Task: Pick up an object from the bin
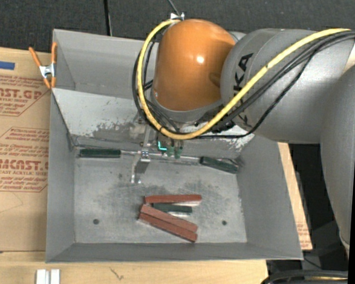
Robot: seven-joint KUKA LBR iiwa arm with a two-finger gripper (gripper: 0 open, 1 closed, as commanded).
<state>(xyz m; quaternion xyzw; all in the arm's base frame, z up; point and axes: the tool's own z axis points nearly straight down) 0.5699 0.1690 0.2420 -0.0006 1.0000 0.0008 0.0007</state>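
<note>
Arm [302,86] in from the right, big and grey, with yellow cables [141,69] looped round its orange cover [192,63]. That cover hangs over the back half of the bin [63,179]. Under it the gripper [155,154] sits low, close to the foot of the back wall, over scuffed floor. Wide or narrow? From here I cannot tell, since the cover hides most of the pincer.

Now the things. Along the foot of that back wall lies a dark green piece [101,153] out toward the view's left, and a second green piece [221,164] toward the right, with the gripper between them. A thin pale line runs from one to the other, passing right by the gripper. I cannot tell whether that makes them one thing or two.

Nearer the front, mid-floor, a small bunch. There is a red-brown bar [173,199] lying nearly level and a thin dark stick [182,210] just in front of it, touching. Two long bars [169,224], also red-brown and side by side, are closest to the front wall. They slant, and their left ends are tucked up against the other two. The whole bunch lies on the floor, apart from the gripper and forward of it.
</note>
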